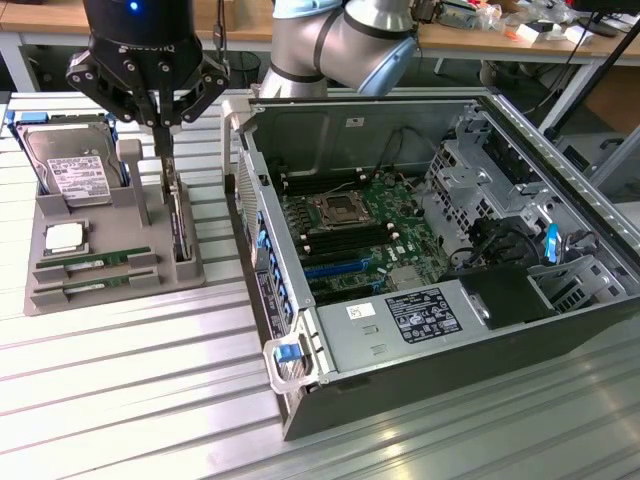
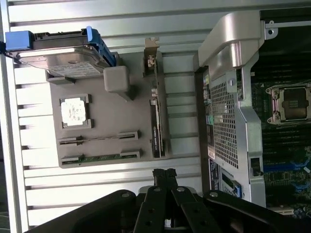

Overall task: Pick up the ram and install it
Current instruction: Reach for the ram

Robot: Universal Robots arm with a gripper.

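Thin green ram (image 1: 95, 260) stands edgewise in the grey holder (image 1: 45, 298); fingers (image 1: 160, 135) pressed together, empty.

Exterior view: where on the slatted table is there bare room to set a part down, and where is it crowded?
Free: the table patch in front of the grey tray, beside the computer case. Tight: the strip between tray and case. Crowded: the tray, under the gripper.
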